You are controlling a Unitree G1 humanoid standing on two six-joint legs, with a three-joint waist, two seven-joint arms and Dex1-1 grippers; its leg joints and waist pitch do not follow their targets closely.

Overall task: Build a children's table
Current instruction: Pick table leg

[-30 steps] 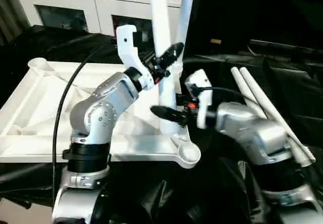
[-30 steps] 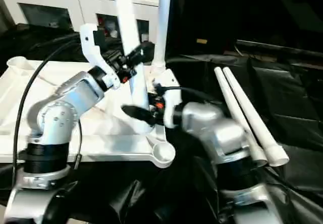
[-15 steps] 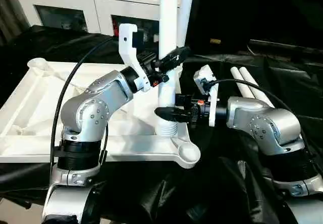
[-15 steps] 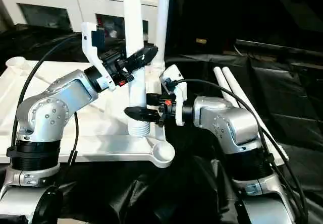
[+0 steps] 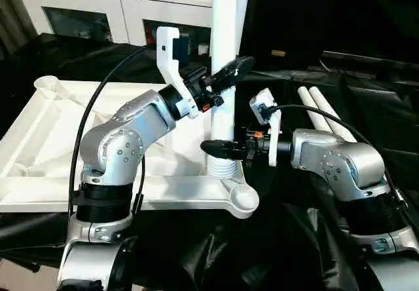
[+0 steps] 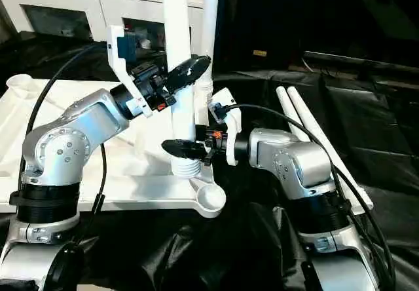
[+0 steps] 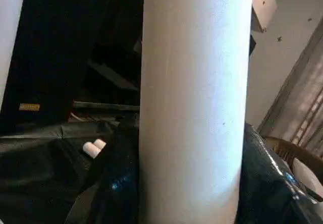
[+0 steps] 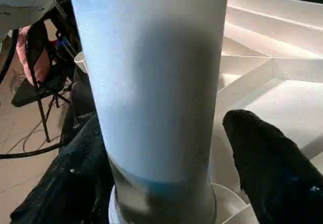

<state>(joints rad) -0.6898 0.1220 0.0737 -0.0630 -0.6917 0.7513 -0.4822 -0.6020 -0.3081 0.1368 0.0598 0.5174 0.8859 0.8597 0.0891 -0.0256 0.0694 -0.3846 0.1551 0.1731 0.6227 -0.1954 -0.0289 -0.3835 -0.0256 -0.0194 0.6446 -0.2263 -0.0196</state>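
Since a second ago the leg (image 5: pixel 223 75) has swung from tilted to upright, its ribbed foot held just above the tabletop (image 5: pixel 59 140) at the socket (image 5: pixel 242 198) at four o'clock. Left gripper (image 5: pixel 226 75) pinches it high; right gripper (image 5: pixel 219 149) brackets it low, fingers spread. Light, stiff, slippery tube: best held low.
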